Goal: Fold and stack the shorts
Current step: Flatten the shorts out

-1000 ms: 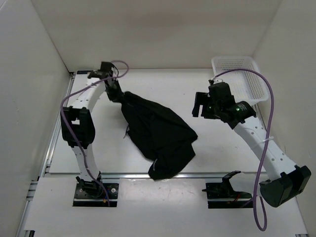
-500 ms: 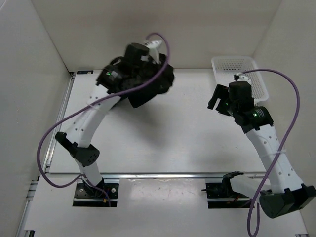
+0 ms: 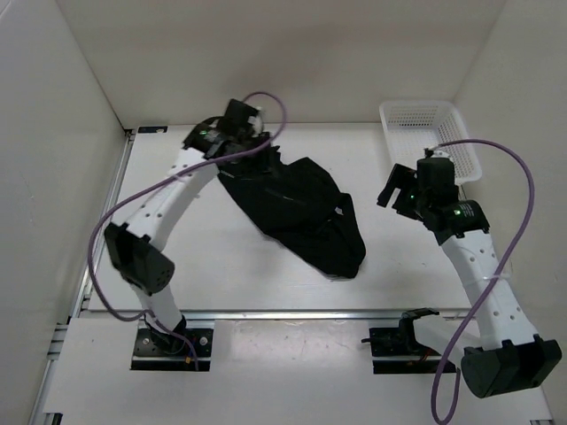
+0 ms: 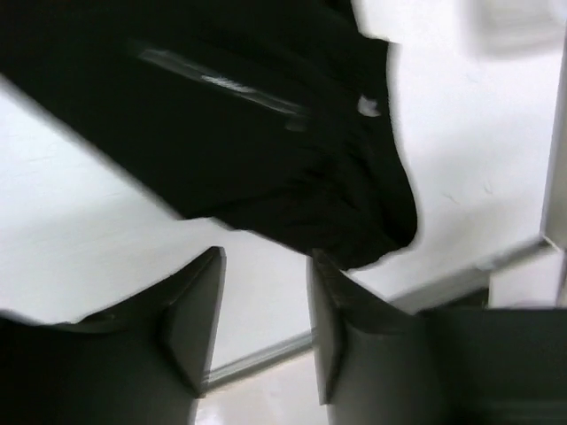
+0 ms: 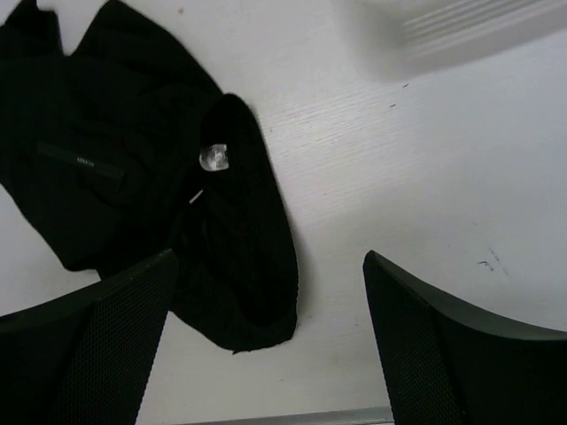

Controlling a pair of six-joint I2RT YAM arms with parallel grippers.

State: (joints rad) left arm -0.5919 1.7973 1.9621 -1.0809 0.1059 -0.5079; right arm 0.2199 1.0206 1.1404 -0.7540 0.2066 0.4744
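The black shorts [image 3: 301, 217] lie crumpled on the white table, running from the back left toward the front centre. My left gripper [image 3: 259, 158] hovers over their back-left corner, open and empty. In the left wrist view its fingers [image 4: 199, 310] frame bare table, with the shorts [image 4: 230, 124] beyond them. My right gripper [image 3: 391, 191] is open and empty, just right of the shorts. In the right wrist view the gripper [image 5: 267, 266] is wide open above the shorts' [image 5: 133, 177] right lobe.
A white mesh basket [image 3: 434, 133] stands at the back right corner, blurred at the top of the right wrist view [image 5: 443, 27]. White walls enclose the table on three sides. A metal rail [image 3: 266, 312] runs along the front edge.
The left arm lifted the shorts off the table in a bunch, then laid them down further right and let go. The right gripper moved slightly right.
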